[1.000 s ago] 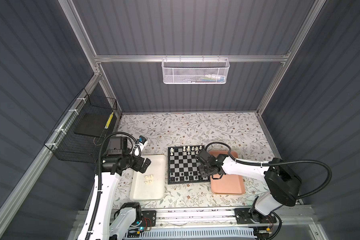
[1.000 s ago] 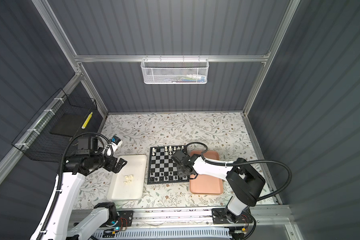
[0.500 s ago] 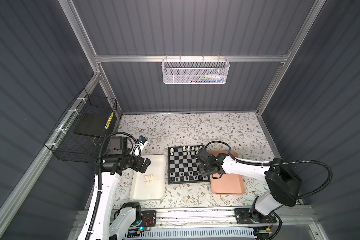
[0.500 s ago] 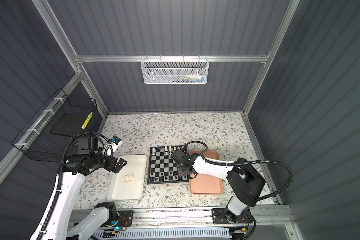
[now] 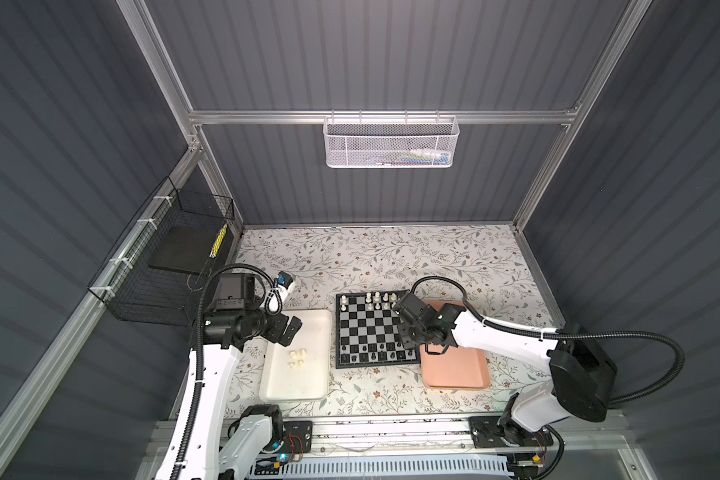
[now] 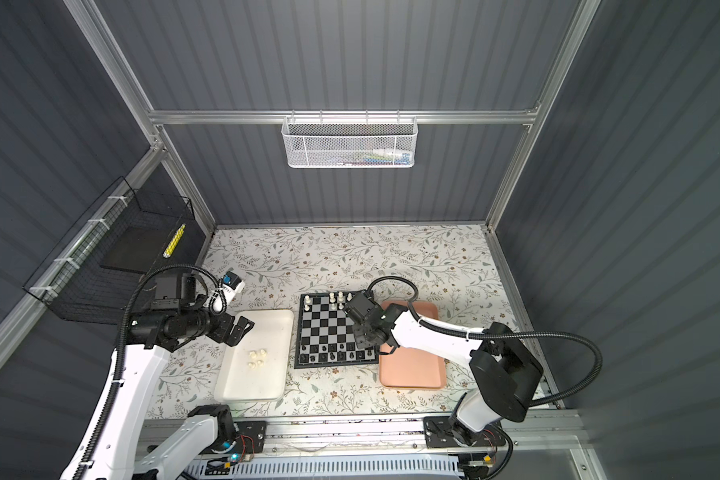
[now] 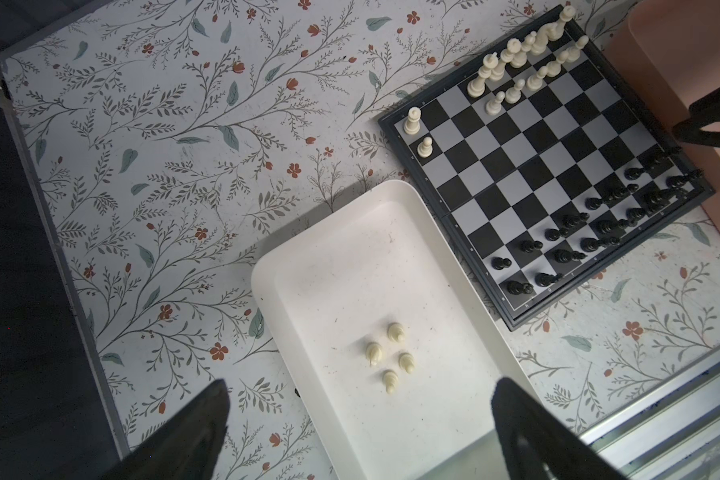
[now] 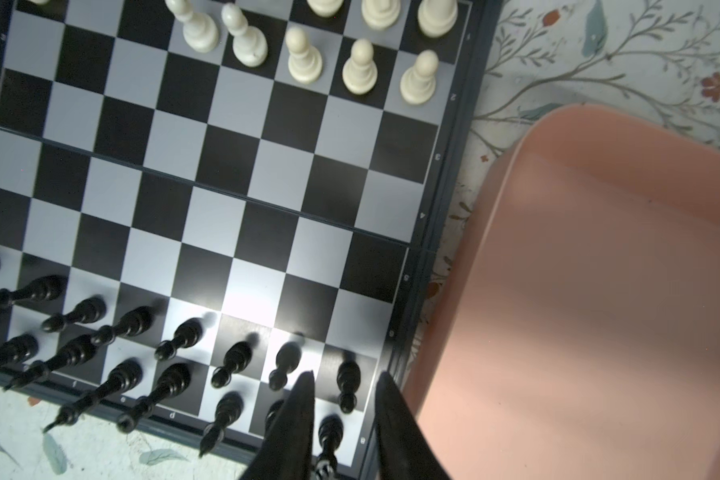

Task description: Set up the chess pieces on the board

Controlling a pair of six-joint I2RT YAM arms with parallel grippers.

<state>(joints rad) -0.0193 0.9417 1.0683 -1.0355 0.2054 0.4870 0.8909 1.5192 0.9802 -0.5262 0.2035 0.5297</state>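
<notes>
Our right gripper stands narrowly parted astride the corner black piece, seemingly not pinching it. It looks light, rigid, slick and quick to topple, so we would pinch low on the stem. The board rim and pink tray hem that side, with neighbours close; upward is free. Our left gripper hangs wide open above four cream pieces in the white tray.

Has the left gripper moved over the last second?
No. In a top view the left gripper hangs open over the same far-left edge of the white tray as before.
</notes>
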